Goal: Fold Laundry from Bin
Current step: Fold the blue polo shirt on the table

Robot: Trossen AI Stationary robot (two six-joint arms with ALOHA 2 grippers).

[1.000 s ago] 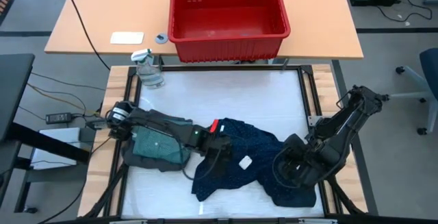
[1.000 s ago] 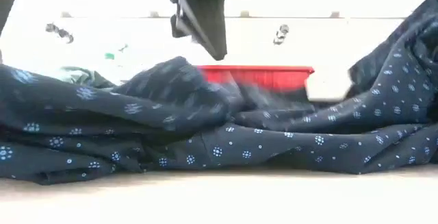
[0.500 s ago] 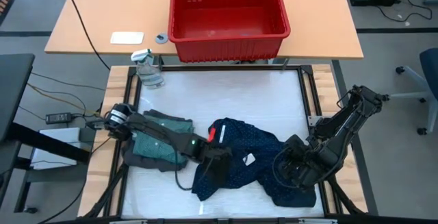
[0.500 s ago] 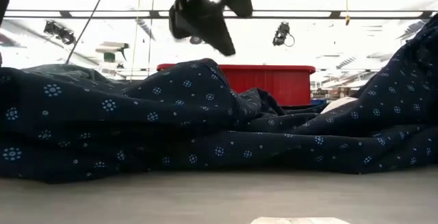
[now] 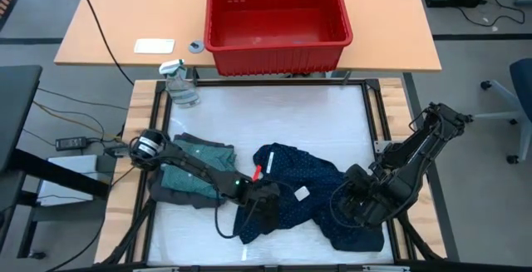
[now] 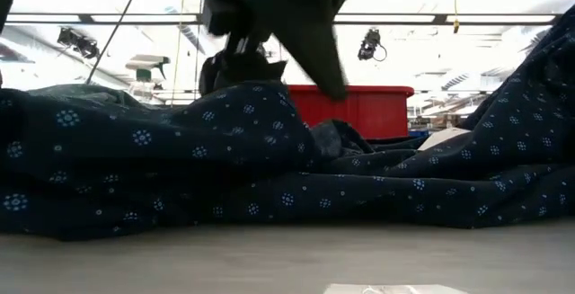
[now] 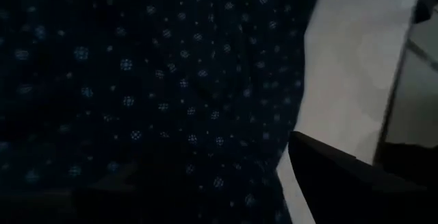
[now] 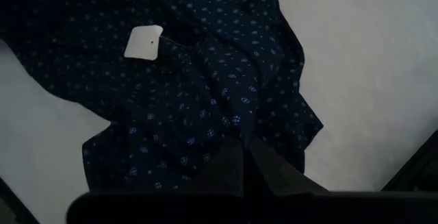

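While the red bin (image 5: 277, 14) sits empty beyond it, the navy dotted garment (image 5: 303, 190) (white tag up) lies crumpled; the left gripper (image 5: 259, 211), released, hovers over its near-left edge, the right gripper (image 5: 359, 208) clenched on its right side.

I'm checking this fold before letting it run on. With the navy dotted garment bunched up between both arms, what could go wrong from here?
1. The left gripper hangs open over the crumpled navy dotted garment; closing there may pinch several layers and fold it crooked.
2. The right gripper is shut on the garment's opposite edge; pulling apart could stretch or drag the whole piece rather than spread it.
3. The folded teal-green T-shirt lies under the left arm, so a low sweep may disturb it.
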